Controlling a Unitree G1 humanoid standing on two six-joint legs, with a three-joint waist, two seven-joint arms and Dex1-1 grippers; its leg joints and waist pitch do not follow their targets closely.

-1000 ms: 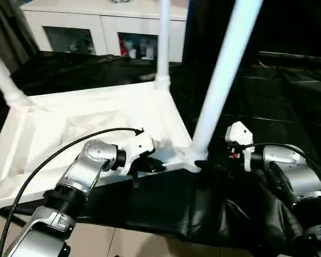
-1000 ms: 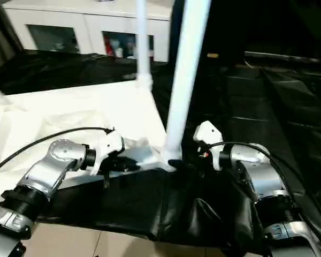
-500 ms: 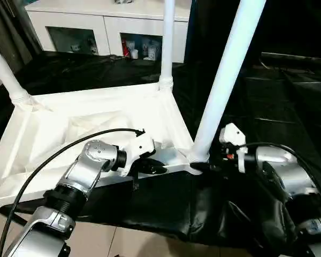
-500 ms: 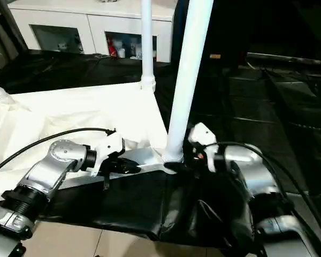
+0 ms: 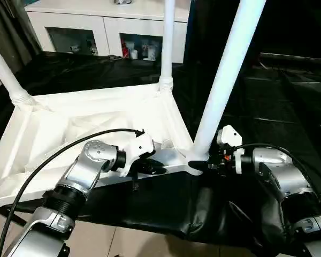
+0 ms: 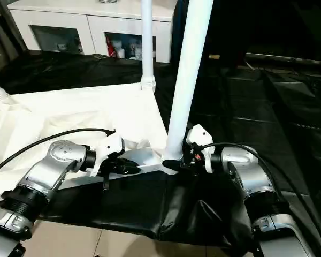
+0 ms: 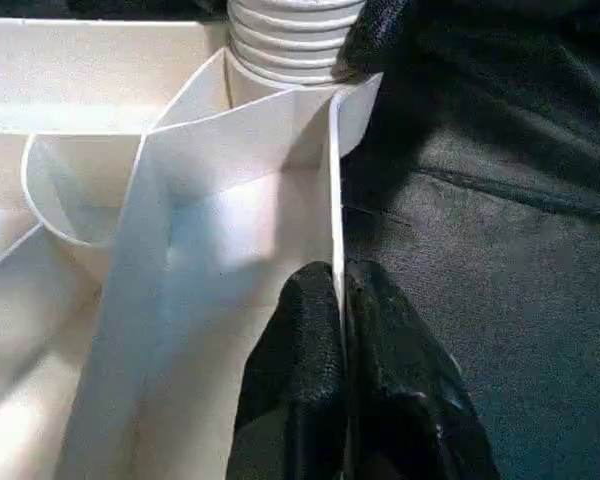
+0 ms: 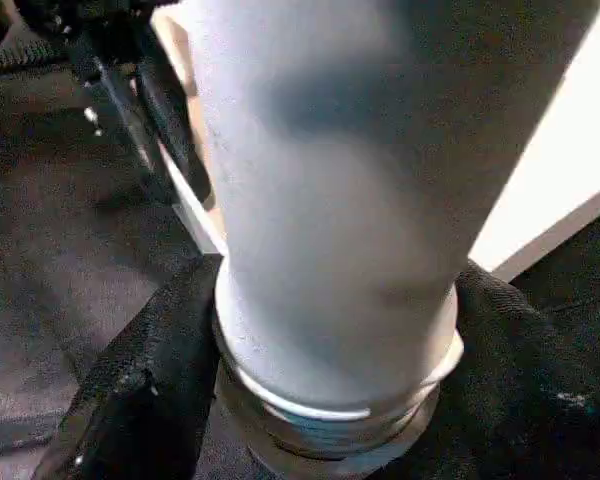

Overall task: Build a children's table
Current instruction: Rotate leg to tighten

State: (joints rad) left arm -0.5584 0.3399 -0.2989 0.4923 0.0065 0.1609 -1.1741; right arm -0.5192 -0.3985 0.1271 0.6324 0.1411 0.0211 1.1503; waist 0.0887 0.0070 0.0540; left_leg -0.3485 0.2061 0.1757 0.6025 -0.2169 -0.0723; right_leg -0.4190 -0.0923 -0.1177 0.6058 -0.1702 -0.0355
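Black sheeting (image 5: 150, 206) covers my counter; my left claw (image 5: 150, 166) pinches the tabletop (image 5: 53, 134) rim, my right claw (image 6: 174, 164) straddles the near leg (image 5: 224, 80) base.

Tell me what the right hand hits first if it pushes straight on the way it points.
The nearest leg: its threaded base sits between the right hand fingers, right at the tabletop corner socket. Beyond it, probably the rim the left hand pinches.
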